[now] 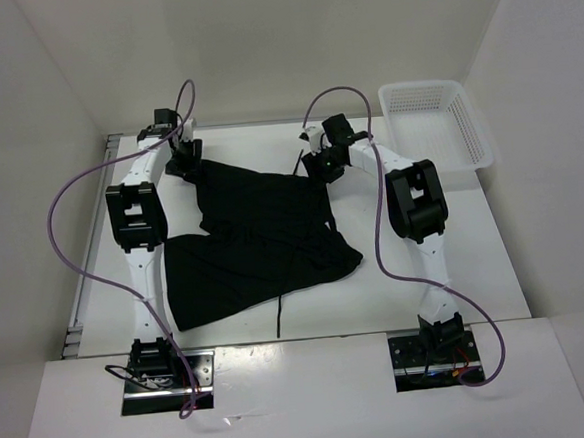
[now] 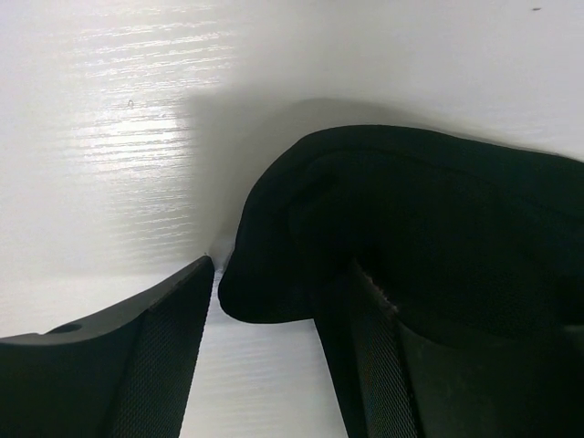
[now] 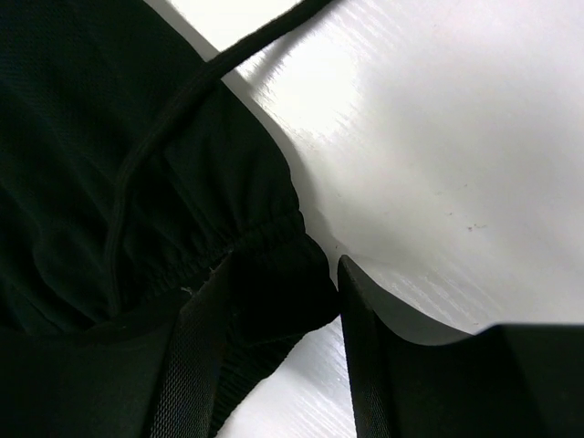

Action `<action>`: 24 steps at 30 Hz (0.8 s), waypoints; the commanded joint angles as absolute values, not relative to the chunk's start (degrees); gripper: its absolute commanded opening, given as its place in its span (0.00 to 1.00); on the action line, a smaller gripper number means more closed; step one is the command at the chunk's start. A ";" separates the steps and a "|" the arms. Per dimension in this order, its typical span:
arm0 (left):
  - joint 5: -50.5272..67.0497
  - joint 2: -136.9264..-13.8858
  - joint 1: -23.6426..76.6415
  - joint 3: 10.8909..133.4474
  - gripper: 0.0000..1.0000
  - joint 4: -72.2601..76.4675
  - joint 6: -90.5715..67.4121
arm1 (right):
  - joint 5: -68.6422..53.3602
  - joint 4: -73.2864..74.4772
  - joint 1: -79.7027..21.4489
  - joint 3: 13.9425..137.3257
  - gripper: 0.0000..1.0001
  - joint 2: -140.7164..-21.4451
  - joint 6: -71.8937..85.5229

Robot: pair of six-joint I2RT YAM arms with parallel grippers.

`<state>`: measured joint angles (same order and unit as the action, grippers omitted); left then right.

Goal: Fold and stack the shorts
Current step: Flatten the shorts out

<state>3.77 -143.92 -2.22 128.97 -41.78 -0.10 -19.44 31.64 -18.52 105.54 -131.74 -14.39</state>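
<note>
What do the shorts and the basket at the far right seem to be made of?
The shorts: soft, matte black fabric, perhaps synthetic; it wrinkles and gathers at the waistband. The basket: rigid white plastic, judging by its moulded mesh walls.

Table (image 1: 455,258): white, glossy flat top, with white walls on the left, far and right sides. Lying on it: one pair of black shorts (image 1: 264,241), spread rumpled across the middle, wider toward the near edge; a thin dark drawstring (image 1: 281,315) trails from the near hem onto bare surface. One white mesh basket (image 1: 463,127) in the far right corner, apart from the shorts.
</note>
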 commanded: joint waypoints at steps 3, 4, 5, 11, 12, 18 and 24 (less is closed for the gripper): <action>10.35 -140.36 -5.36 129.90 0.68 -42.63 0.00 | -18.90 30.41 -19.16 104.24 0.52 -131.04 -14.94; 11.24 -139.75 -5.88 129.90 0.68 -42.63 0.00 | -18.90 30.41 -19.16 104.24 0.52 -130.52 -15.55; 11.95 -139.75 -6.41 130.42 0.68 -43.15 0.00 | -18.90 30.93 -19.16 104.24 0.52 -130.52 -15.56; 17.31 -141.15 -7.73 130.96 0.68 -44.21 0.00 | -18.90 30.94 -19.69 103.71 0.52 -130.52 -16.26; 17.31 -142.02 -7.73 130.96 0.68 -44.21 0.00 | -18.90 30.94 -20.21 103.19 0.52 -130.52 -16.78; 17.92 -143.88 -8.87 132.18 0.68 -44.21 0.00 | -18.37 31.46 -20.21 102.57 0.52 -129.91 -17.31; 18.63 -145.11 -8.88 133.33 0.62 -44.91 0.00 | -18.37 31.46 -20.83 101.51 0.51 -129.90 -17.84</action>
